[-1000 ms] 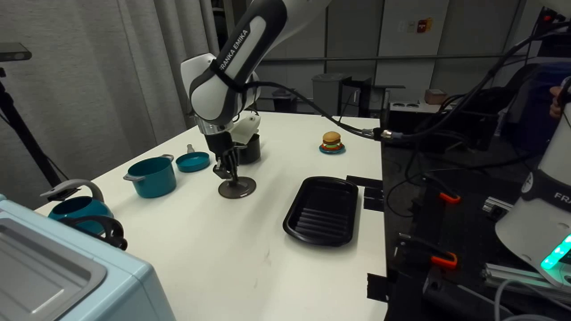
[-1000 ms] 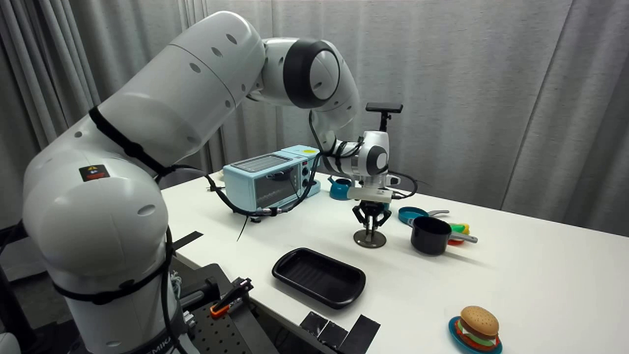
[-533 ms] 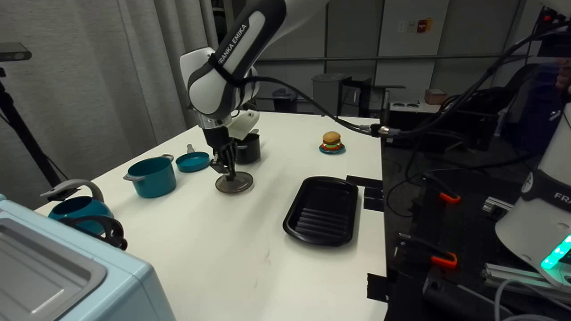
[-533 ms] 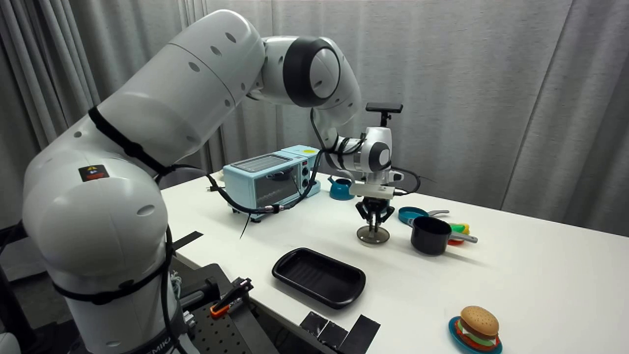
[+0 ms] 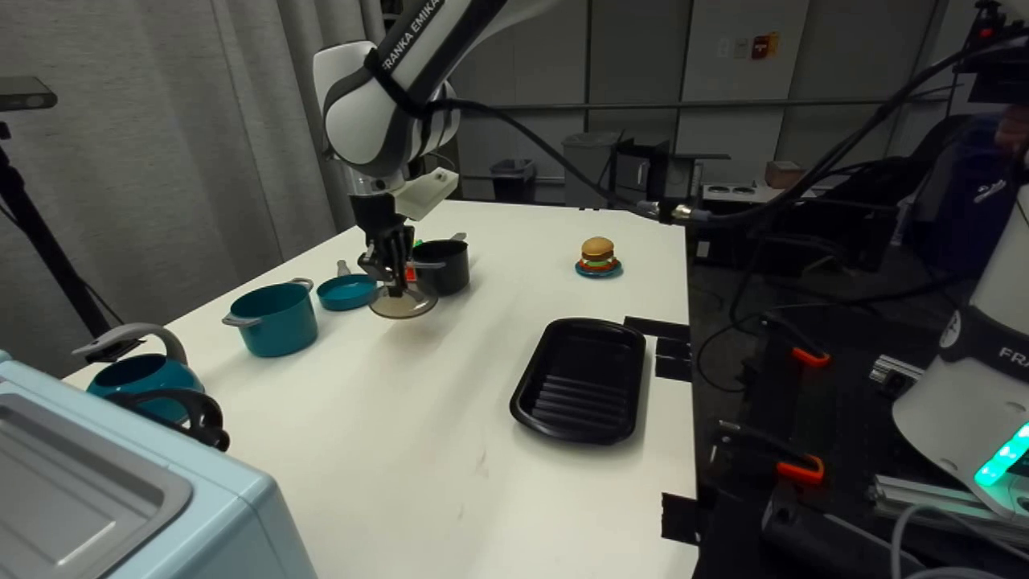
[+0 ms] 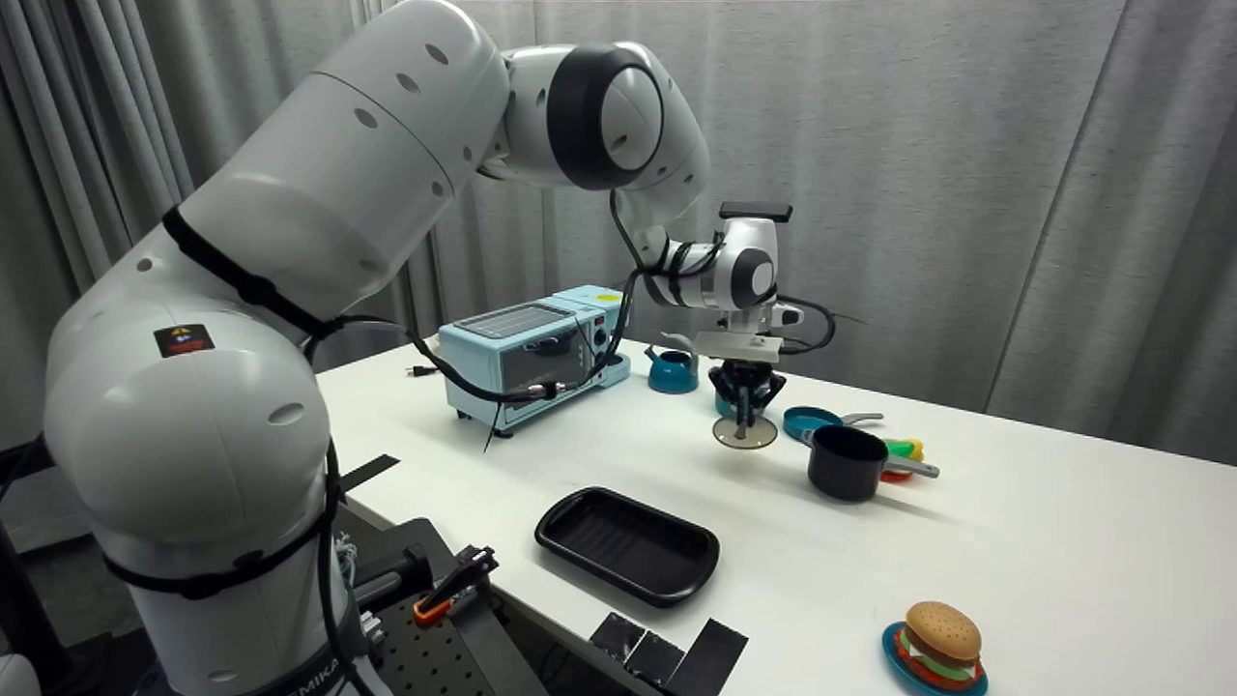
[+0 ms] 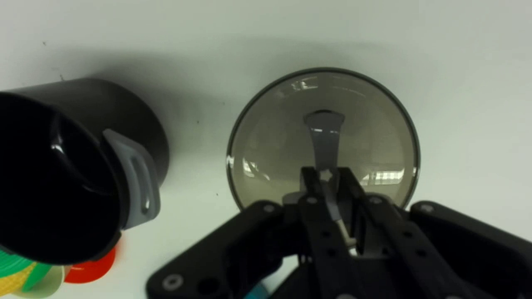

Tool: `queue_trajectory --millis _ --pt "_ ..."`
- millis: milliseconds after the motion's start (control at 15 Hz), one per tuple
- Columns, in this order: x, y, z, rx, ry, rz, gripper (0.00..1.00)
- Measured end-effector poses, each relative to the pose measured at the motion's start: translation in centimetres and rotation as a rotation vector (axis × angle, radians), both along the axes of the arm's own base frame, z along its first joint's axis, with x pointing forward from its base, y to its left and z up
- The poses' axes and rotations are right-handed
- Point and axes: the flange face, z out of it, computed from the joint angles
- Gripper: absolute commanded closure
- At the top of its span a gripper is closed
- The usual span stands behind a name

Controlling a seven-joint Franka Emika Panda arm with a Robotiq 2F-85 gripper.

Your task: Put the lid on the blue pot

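Black and nearly closed, the pincer point(image 7: 326, 176) grips the lid point(image 7: 291, 145) at its centre, above the table point(image 7: 469, 91).

Glossy, glass-like lid point(image 7: 270, 141), smooth blue pot point(image 5: 281, 331) and matt, textured cloth curtain point(image 6: 918, 193)

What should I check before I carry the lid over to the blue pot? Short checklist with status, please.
1. Grip: ok. The fingers hold the lid near its middle.
2. The lid off the table: ok. It hangs above the surface in both exterior views.
3. The lid apart from the black pot: ok. The wrist view shows a gap between them.
4. The blue pot uncovered: ok. Its open mouth shows in an exterior view.
5. The lid over the blue pot: not ok. It hangs off to one side.
6. The lid high enough for the blue pot's rim: cannot tell; extra height may be wise before moving across.
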Motion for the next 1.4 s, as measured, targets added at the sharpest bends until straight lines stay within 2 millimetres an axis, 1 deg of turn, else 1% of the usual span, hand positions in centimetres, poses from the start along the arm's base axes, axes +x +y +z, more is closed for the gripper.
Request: queue_trajectory --millis 67,133,333,733,800,1067,1200,1400 --pt "0.2 0.1 0.4 0.003 -0.007 -0.003 0.96" --pt "0.3 0.1 0.8 0.006 -0.014 -0.007 0.85" --pt "0.5 0.2 1.6 0.013 -0.026 -0.013 0.85" --pt "0.5 0.2 1.7 0.014 -0.027 -0.015 0.85" --pt "0.5 0.2 1.7 0.014 -0.027 -0.015 0.96" --pt "0.5 0.2 1.4 0.014 -0.025 -0.015 0.96" --pt "1.0 0.3 1.6 0.016 -0.035 -0.015 0.96" --pt "2.3 0.6 2.5 0.023 -0.071 -0.015 0.96"
